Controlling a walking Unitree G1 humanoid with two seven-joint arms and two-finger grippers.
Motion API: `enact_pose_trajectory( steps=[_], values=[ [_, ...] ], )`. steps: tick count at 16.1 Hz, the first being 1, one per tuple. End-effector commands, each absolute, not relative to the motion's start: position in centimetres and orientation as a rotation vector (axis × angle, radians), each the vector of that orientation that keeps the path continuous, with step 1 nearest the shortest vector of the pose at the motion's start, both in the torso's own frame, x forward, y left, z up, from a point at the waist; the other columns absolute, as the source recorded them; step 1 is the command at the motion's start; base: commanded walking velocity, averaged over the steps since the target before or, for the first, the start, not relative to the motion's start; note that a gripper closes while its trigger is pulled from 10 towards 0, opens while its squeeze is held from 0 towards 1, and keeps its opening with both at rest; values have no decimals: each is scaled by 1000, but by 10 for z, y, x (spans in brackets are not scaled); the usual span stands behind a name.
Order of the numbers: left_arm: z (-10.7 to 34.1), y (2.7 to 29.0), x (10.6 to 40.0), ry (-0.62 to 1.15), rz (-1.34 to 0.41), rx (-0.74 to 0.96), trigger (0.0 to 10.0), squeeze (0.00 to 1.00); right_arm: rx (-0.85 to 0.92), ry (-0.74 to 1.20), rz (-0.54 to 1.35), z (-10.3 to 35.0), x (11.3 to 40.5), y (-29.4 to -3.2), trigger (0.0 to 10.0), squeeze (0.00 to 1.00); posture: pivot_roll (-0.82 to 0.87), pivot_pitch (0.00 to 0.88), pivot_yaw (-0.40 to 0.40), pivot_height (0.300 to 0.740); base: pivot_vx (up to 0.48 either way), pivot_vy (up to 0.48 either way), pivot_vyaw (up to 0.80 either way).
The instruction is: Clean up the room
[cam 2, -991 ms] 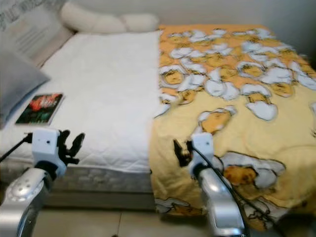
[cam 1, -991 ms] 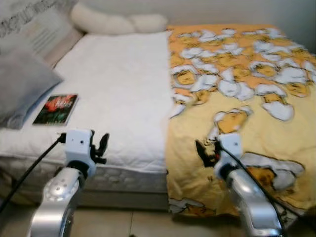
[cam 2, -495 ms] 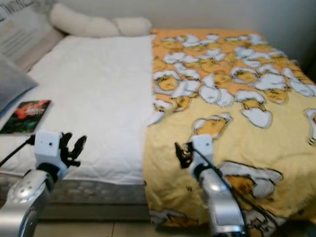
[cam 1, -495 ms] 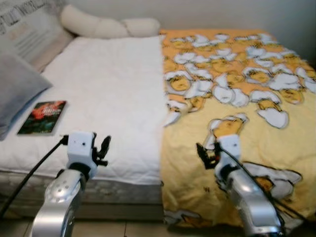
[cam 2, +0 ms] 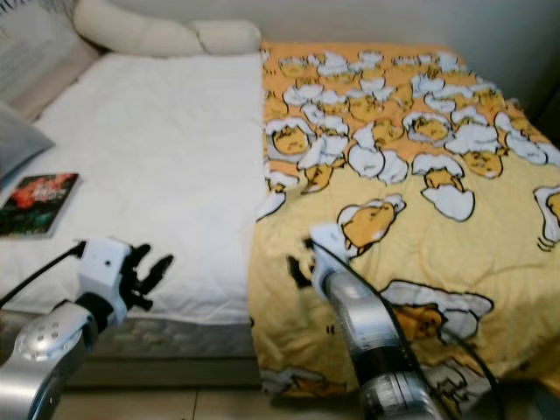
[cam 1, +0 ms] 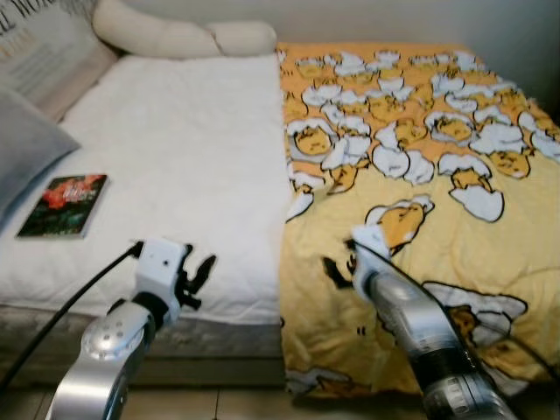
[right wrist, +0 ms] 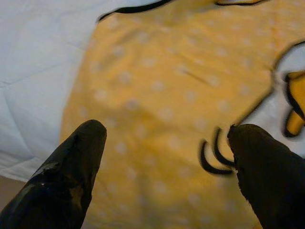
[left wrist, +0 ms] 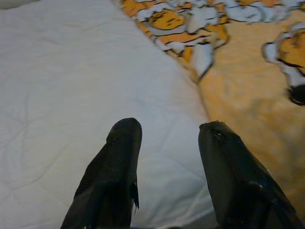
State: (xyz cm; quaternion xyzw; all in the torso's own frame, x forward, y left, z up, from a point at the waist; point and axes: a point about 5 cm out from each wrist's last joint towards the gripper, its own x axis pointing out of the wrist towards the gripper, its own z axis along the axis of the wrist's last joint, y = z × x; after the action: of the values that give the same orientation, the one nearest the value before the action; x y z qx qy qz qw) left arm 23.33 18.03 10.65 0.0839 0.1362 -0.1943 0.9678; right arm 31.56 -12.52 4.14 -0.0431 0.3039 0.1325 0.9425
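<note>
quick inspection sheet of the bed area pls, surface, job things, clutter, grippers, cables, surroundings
surface: bed, white sheet bare on the robot's left half.
job's things: yellow blanket covers the right half and hangs over the front edge; its inner edge runs down the middle of the bed.
clutter: book flat near the left edge; grey pillow beside it; cream pillow at the far end.
grippers: left gripper open above the sheet near the blanket edge; right gripper open above the blanket by its inner edge.
cables: black cable runs to the left wrist.
surroundings: wall behind the bed; floor below.
</note>
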Motion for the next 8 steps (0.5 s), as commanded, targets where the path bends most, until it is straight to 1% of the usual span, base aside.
enact_pose_trajectory(
  steps=[1,4,5,6,7,8],
  values=[
    [111,176,234,275,-448,179,10000,0,-93,674,242,33,315,-129,10000,1000,38,0,5,740,0,0,0],
    [119,172,229,301,-580,211,10000,0,-65,728,214,35,330,-129,10000,1000,78,0,7,740,0,0,0],
    [122,169,224,317,-653,211,10000,0,-71,734,200,38,335,-130,10000,0,88,4,6,740,0,0,0],
    [123,167,220,334,-710,223,10000,0,-111,739,201,40,338,-130,10000,0,95,26,9,740,0,0,0],
    [123,167,218,342,-731,233,10000,0,-134,739,205,40,339,-130,10000,0,95,26,9,740,0,0,0],
    [125,165,213,364,-787,246,10000,0,-189,745,206,41,341,-132,10000,0,111,78,9,740,0,0,0]
  ],
)
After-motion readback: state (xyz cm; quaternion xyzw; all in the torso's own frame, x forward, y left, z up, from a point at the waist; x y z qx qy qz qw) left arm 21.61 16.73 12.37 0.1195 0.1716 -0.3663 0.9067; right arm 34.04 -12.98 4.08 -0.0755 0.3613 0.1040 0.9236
